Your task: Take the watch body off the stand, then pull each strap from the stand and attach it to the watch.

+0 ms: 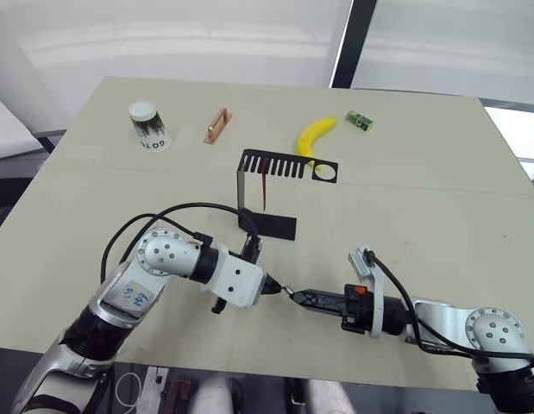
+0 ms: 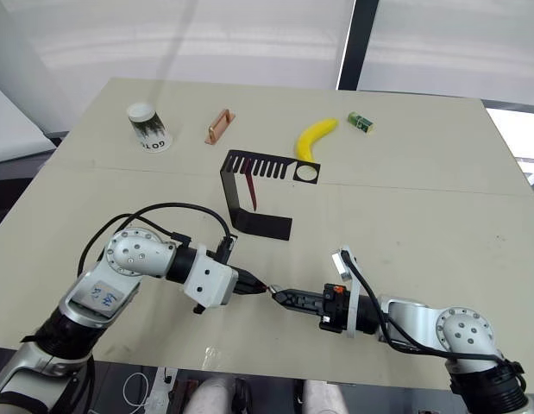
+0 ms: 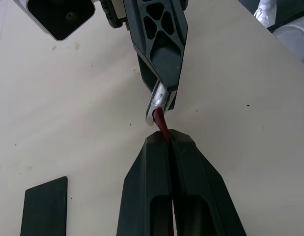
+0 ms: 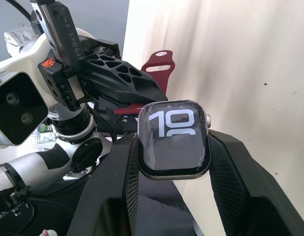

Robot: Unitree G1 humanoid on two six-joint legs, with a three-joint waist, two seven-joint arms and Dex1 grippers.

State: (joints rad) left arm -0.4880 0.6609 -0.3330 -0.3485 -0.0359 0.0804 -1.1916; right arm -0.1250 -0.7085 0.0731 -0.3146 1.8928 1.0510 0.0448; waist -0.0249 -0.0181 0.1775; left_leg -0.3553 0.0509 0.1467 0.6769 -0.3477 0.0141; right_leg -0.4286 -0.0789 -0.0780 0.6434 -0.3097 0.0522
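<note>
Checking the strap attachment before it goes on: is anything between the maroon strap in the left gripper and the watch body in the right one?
Nothing visible. The left gripper holds the dark red strap, whose end already meets the edge of the grey-rimmed watch body, clamped in the right gripper.

"10" on the watch body (image 4: 174, 139) screen, partial "GOTO" on the cup (image 1: 148, 126)

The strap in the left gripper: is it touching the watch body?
Touching. In the left wrist view, the strap runs from the left gripper straight into the watch body's edge.
</note>
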